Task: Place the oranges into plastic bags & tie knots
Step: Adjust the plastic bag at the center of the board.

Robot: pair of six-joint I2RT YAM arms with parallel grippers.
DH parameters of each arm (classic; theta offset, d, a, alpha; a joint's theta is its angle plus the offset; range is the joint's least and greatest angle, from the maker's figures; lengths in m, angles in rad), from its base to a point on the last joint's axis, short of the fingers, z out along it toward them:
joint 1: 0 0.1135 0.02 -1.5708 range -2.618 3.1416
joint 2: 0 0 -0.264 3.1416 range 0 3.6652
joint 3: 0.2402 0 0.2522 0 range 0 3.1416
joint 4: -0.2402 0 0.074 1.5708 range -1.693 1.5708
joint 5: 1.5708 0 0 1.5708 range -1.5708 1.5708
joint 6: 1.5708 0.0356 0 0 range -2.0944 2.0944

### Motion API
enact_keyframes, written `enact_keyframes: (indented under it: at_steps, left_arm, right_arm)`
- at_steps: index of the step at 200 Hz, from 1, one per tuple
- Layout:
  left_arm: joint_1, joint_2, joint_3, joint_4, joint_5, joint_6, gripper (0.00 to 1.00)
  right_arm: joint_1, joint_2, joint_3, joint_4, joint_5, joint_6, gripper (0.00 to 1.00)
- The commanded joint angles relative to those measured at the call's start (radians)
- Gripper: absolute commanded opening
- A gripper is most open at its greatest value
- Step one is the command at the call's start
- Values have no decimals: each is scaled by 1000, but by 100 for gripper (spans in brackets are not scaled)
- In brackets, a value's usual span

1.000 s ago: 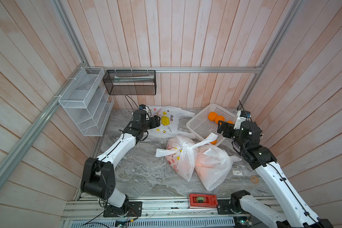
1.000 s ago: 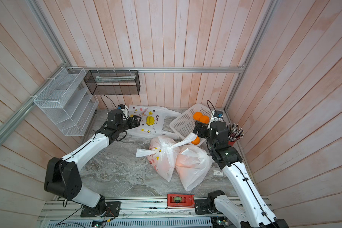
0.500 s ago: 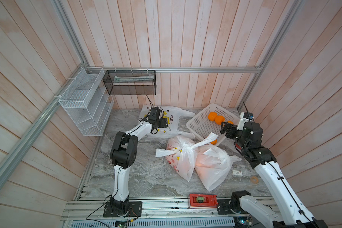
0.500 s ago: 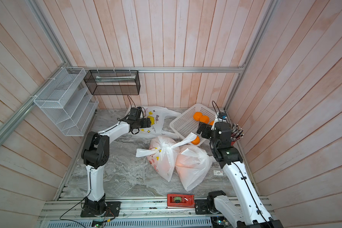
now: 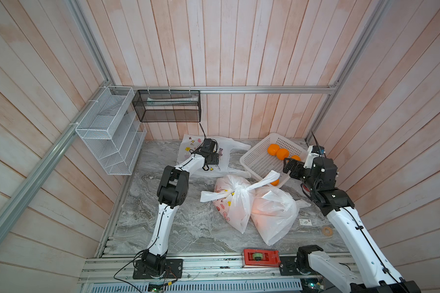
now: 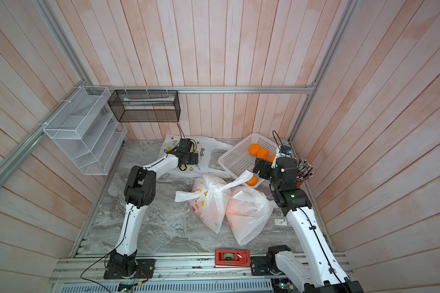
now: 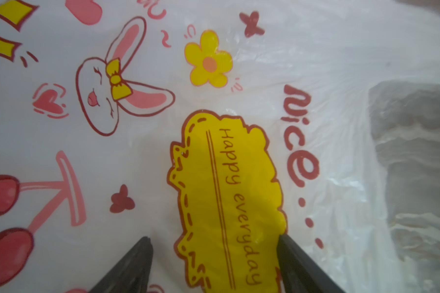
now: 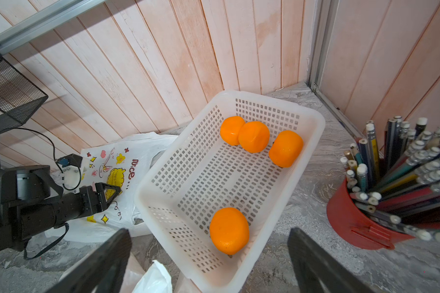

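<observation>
A flat printed plastic bag (image 5: 188, 149) with a bunny and yellow flowers lies at the back of the table. My left gripper (image 7: 214, 238) hangs just over its yellow patch, open, with nothing between the fingers; in a top view the left gripper (image 5: 215, 161) sits on that bag. Two filled bags (image 5: 233, 203) (image 5: 272, 213) lie mid-table, the printed one closed by a knot (image 5: 239, 189). Several oranges (image 8: 229, 230) (image 8: 253, 137) (image 8: 285, 149) rest in the white basket (image 8: 315, 121). My right gripper (image 8: 209, 230) hovers open above the basket's near corner, also seen in a top view (image 5: 288, 166).
A red cup of pencils (image 8: 353, 220) stands right of the basket by the right wall. A white wire rack (image 5: 109, 132) and a black mesh basket (image 5: 167, 106) hang on the back left walls. A red tape holder (image 5: 261, 257) sits on the front rail.
My left arm has leaned forward and lowered and its gripper has shifted right along the flat printed bag. The right gripper has barely moved.
</observation>
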Motion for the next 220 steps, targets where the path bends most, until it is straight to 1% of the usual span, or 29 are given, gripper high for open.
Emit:
enact_keyframes:
  at_steps: [1,22,57,72,91,104,116,125,143,167,202,220]
  left_arm:
    - [-3,31,22,-32,-40,23,73]
    - [-3,47,19,-45,-62,30,66]
    - [-1,64,-3,-68,-109,36,50]
    - [3,51,-44,-66,-148,35,45]
    - [30,5,-130,-66,-151,0,42]
    - [57,-50,-230,-30,-129,-40,40]
    - [77,-113,-315,12,-80,-73,40]
    - [87,-155,-367,31,-84,-93,40]
    - [114,-210,-440,14,-99,-120,40]
    - [156,-280,-554,-5,-52,-174,40]
    - [197,-392,-721,11,-84,-199,39]
    - [217,-442,-784,18,-62,-211,38]
  right_arm:
    - [-4,12,-10,16,-10,11,98]
    - [-4,20,-10,20,-15,12,98]
    - [-5,26,-12,28,-14,12,98]
    - [-4,26,-13,31,-16,13,98]
    - [-7,26,-10,32,-20,14,98]
    - [-8,28,-11,34,-20,14,98]
    - [-7,28,-10,40,-23,14,98]
    - [-7,31,-10,43,-27,18,98]
    - [-7,34,-5,47,-40,24,98]
    - [-7,31,-8,48,-43,26,98]
    - [-9,28,-12,53,-56,29,98]
    - [-9,29,-13,50,-56,26,98]
